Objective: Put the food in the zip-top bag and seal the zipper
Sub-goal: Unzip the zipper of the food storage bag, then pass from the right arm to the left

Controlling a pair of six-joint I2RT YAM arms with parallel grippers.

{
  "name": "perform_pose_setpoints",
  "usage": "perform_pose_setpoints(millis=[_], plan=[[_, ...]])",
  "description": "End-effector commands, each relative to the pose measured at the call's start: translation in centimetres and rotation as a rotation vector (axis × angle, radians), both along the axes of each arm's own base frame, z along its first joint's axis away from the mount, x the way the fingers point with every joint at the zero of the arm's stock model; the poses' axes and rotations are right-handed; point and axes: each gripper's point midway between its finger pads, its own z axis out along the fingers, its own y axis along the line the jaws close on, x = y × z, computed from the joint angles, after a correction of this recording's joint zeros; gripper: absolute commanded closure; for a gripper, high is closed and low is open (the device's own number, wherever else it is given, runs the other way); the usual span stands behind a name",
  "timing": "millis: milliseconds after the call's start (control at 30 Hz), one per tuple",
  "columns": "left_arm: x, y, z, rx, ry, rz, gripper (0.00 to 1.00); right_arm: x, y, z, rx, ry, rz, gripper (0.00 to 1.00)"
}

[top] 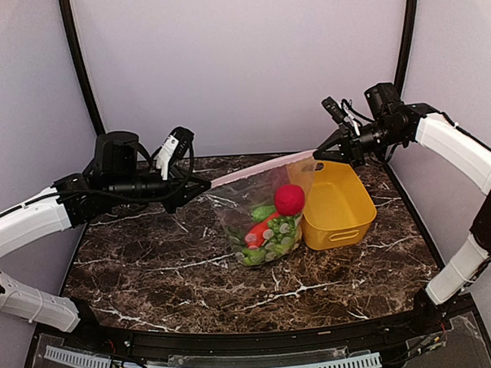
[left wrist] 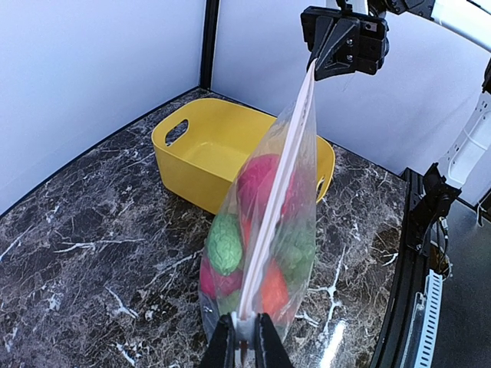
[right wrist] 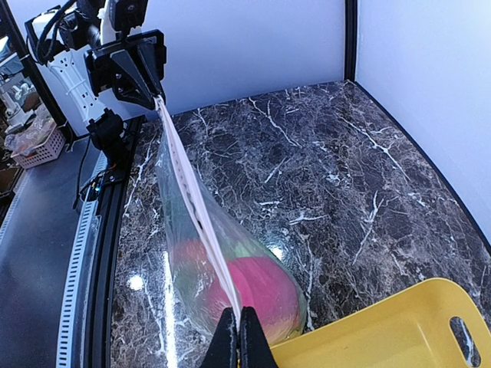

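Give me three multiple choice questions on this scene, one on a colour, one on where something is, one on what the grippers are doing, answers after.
1. What colour is the basket? A blue, B yellow, C white.
2. Where is the food? A inside the zip-top bag, B in the basket, C loose beside the basket.
3. The left gripper and right gripper are: A both open, clear of the bag, B holding the basket, C each shut on an end of the zipper.
Answers: 1 B, its walls are plainly yellow. 2 A, the coloured pieces show through the clear plastic. 3 C, each wrist view shows the strip pinched tight.
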Motion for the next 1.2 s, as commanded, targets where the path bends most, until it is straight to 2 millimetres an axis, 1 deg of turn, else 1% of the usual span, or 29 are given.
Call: perform_pose_setpoints(millis=[0, 67, 133, 167, 200, 233, 267, 333, 467, 500, 533, 567, 600, 633, 667, 700, 733, 767, 800, 833, 967, 1033, 1067, 1133, 1167], plan=[[0.0, 2.3, -2.0, 0.063, 0.05, 0.066, 0.99, 1.5, -1.6, 0.4, -0.014, -0.038, -0.072, 1.0], [0.0, 2.3, -2.0, 0.065, 0.049, 0.068, 0.99, 1.5, -1.6, 0.4, -0.015, -0.041, -0.072, 1.0], [0.0, 2.4, -2.1, 0.066, 0.047, 0.067, 0.89, 1.5, -1.6, 0.4, -0.015, -0.041, -0.071, 1.0], [0.0, 2.4, -2.0, 0.063, 0.044, 0.068, 0.73, 1.5, -1.6, 0.4, -0.015, -0.041, -0.072, 1.0], [0.1, 2.4, -2.1, 0.058, 0.041, 0.07, 0.66, 1.5, -1.5, 0.4, -0.014, -0.042, -0.07, 1.0], [0.0, 2.4, -2.0, 0.052, 0.035, 0.069, 0.53, 1.5, -1.5, 0.4, -0.013, -0.04, -0.07, 1.0], [0.0, 2.4, -2.1, 0.041, 0.029, 0.071, 0.47, 1.6, -1.5, 0.4, -0.012, -0.037, -0.069, 1.0], [-0.2, 2.2, -2.7, 0.021, 0.022, 0.058, 0.43, 1.6, -1.5, 0.3, -0.01, -0.032, -0.068, 1.0], [-0.2, 1.5, -3.9, -0.022, 0.048, 0.04, 0.42, 1.6, -1.5, 0.4, -0.011, -0.037, -0.067, 1.0], [0.0, 1.1, -3.5, -0.057, 0.04, 0.035, 0.42, 1.6, -1.5, 0.4, -0.011, -0.04, -0.068, 1.0], [0.1, 0.8, -3.6, -0.071, 0.04, 0.029, 0.42, 1.6, -1.5, 0.4, -0.012, -0.04, -0.067, 1.0], [0.2, 0.4, -3.1, -0.106, 0.026, 0.019, 0.41, 1.7, -1.4, 0.5, -0.01, -0.04, -0.066, 1.0], [0.4, 0.2, -3.3, -0.112, 0.026, 0.017, 0.41, 1.7, -1.4, 0.4, -0.01, -0.038, -0.065, 1.0], [0.6, -0.1, -2.7, -0.135, 0.009, 0.01, 0.41, 1.7, -1.4, 0.4, -0.01, -0.033, -0.064, 1.0], [0.7, -0.5, -2.9, -0.138, 0.013, -0.003, 0.41, 1.8, -1.4, 0.4, -0.009, -0.03, -0.064, 1.0], [0.8, -0.8, -2.2, -0.16, -0.001, -0.013, 0.41, 1.8, -1.4, 0.4, -0.01, -0.029, -0.064, 1.0], [0.6, -1.2, -2.3, -0.168, 0.003, -0.037, 0.42, 1.8, -1.3, 0.4, -0.009, -0.029, -0.063, 1.0], [0.6, -1.5, -1.6, -0.191, -0.012, -0.05, 0.43, 1.8, -1.3, 0.4, -0.01, -0.028, -0.064, 1.0], [0.4, -1.8, -1.5, -0.201, -0.009, -0.072, 0.46, 1.8, -1.3, 0.4, -0.011, -0.028, -0.064, 1.0], [0.4, -1.9, -1.0, -0.218, -0.02, -0.08, 0.47, 1.8, -1.3, 0.4, -0.012, -0.029, -0.064, 1.0], [0.5, -2.3, -0.3, -0.245, -0.034, -0.09, 0.59, 1.8, -1.3, 0.3, -0.009, -0.024, -0.062, 1.0], [0.6, -2.3, -0.1, -0.253, -0.038, -0.09, 0.62, 1.8, -1.3, 0.2, -0.008, -0.02, -0.062, 1.0], [0.6, -2.4, 0.0, -0.256, -0.039, -0.095, 0.62, 1.8, -1.3, 0.2, -0.009, -0.017, -0.063, 1.0], [0.4, -2.5, -0.5, -0.237, -0.02, -0.101, 0.59, 1.9, -1.3, 0.3, -0.008, -0.016, -0.065, 1.0], [0.6, -2.3, -0.7, -0.226, -0.016, -0.087, 0.55, 1.9, -1.3, 0.3, -0.007, -0.016, -0.065, 1.0]])
